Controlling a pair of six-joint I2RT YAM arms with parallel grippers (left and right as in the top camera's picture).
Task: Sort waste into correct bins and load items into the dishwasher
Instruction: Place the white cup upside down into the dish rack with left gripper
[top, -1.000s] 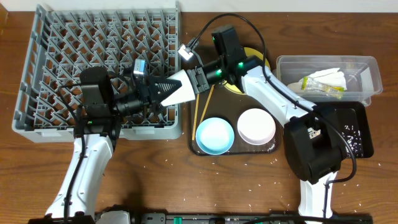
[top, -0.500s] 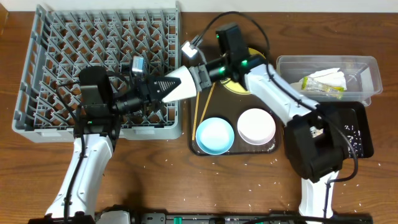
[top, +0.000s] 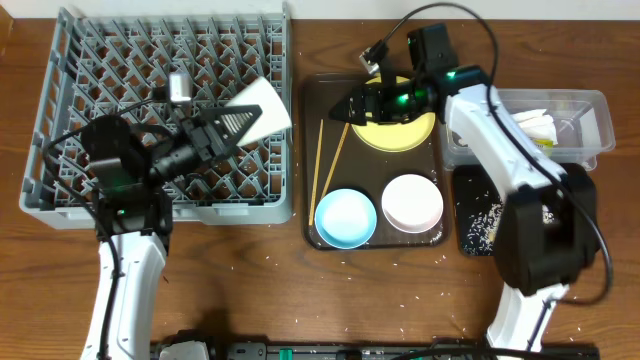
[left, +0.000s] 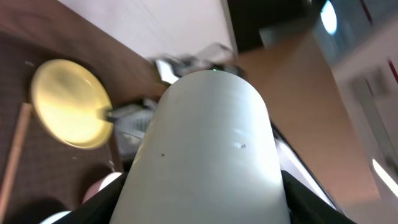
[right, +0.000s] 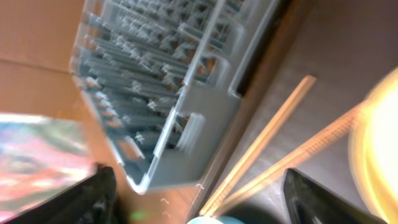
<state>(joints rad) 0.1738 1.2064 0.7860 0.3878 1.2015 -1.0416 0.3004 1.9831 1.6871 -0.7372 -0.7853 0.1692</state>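
My left gripper (top: 238, 120) is shut on the small white cup (top: 258, 106), holding it tilted above the right part of the grey dish rack (top: 90, 60). In the left wrist view the cup (left: 208, 143) fills the space between the fingers. My right gripper (top: 343, 110) stands open and empty over the brown tray, just left of the yellow plate (top: 405, 130). The chopsticks (top: 325, 160) lie left of the plate, and in the right wrist view the chopsticks (right: 273, 155) pass between the spread fingers. A light blue bowl (top: 346, 217) and a white bowl (top: 412, 202) sit at the tray's front.
The clear tub (top: 585, 105) at the right holds a white napkin (top: 535, 122). In front of it the black tray (top: 470, 240) holds rice grains (top: 490, 220). The brown serving tray (top: 310, 235) sits between the rack and the bins. Stray rice dots the table front.
The right gripper opened and drew back right over the plate. The left arm carried the cup left, over the rack.
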